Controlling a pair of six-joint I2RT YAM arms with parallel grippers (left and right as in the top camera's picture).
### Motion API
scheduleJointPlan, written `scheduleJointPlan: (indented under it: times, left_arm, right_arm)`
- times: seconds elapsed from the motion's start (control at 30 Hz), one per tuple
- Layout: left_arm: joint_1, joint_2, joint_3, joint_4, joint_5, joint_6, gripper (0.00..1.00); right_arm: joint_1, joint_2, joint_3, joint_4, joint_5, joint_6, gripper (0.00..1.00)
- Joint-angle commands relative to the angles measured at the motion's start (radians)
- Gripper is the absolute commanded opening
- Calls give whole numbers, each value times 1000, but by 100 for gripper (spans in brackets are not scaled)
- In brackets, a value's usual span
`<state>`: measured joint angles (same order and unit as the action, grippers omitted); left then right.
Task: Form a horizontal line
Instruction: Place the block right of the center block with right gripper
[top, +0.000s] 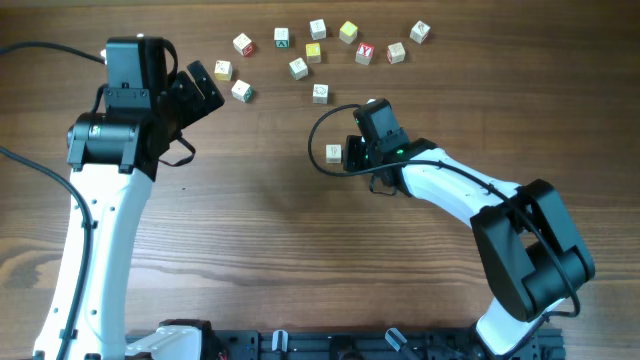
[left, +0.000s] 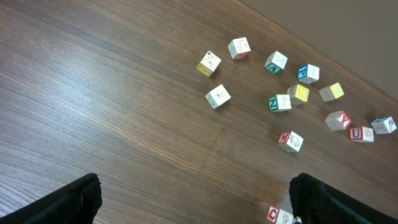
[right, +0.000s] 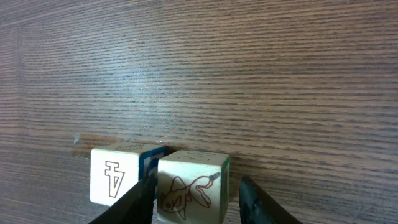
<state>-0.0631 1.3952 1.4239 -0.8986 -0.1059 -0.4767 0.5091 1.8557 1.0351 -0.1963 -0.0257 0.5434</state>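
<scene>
The line is two pale wooden cubes side by side in the right wrist view. One shows a "4" (right: 114, 176). The other shows a red fish drawing and has a green side (right: 191, 186). My right gripper (right: 196, 202) straddles the fish cube: its left finger sits in the seam between the cubes and its right finger stands a small gap off, so it is open. In the overhead view the "4" cube (top: 333, 153) shows just left of the right gripper (top: 352, 153), which hides the fish cube. My left gripper (top: 205, 85) (left: 196, 205) is open, empty and held high at the upper left.
Several loose letter cubes with red, yellow, green and blue faces lie scattered along the far edge, from one (top: 243, 44) to another (top: 420, 32). The nearest (top: 320, 93) is just above the line. They also show in the left wrist view (left: 217, 96). A black cable (top: 322, 125) loops by the right gripper.
</scene>
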Motion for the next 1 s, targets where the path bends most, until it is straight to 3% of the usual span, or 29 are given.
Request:
scheduleJointPlan:
  times: [0.0, 0.67, 0.97]
  left_arm:
    - [5, -15, 2, -1, 8, -9, 100]
    - [5, -15, 2, -1, 8, -9, 100]
    - [5, -15, 2, -1, 8, -9, 100]
  right_arm:
    - [-2, 6, -7, 5, -8, 6, 46]
    - [-9, 5, 34, 69, 56, -24, 60]
    - [-11, 2, 230, -27, 121, -155, 95]
